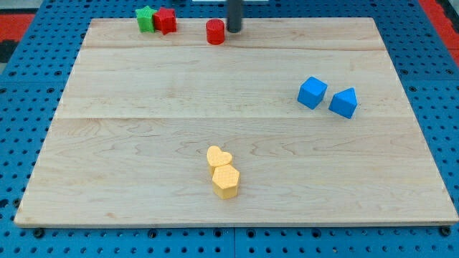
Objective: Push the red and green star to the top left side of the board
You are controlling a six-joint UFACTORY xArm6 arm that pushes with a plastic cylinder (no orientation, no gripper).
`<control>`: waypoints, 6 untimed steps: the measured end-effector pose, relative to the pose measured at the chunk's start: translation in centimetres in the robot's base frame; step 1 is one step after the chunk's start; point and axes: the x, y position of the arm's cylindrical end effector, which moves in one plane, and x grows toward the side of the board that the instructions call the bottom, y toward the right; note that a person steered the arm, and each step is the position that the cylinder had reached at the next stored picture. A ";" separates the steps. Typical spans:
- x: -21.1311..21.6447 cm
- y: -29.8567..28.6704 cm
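While my tip (pixel 234 30) sits right, green star (pixel 146 18) touches red star (pixel 166 20)

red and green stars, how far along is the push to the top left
Mostly done by the look of it: the green star and red star sit touching at the board's top edge, left of centre. In hand: my tip rests just right of the red cylinder, away from both stars. Left: perhaps a further nudge toward the top-left corner.
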 end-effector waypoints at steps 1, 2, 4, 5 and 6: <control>1.6 -7.7; 2.1 -10.4; -2.3 -4.4; -2.3 -8.5; 1.4 -13.2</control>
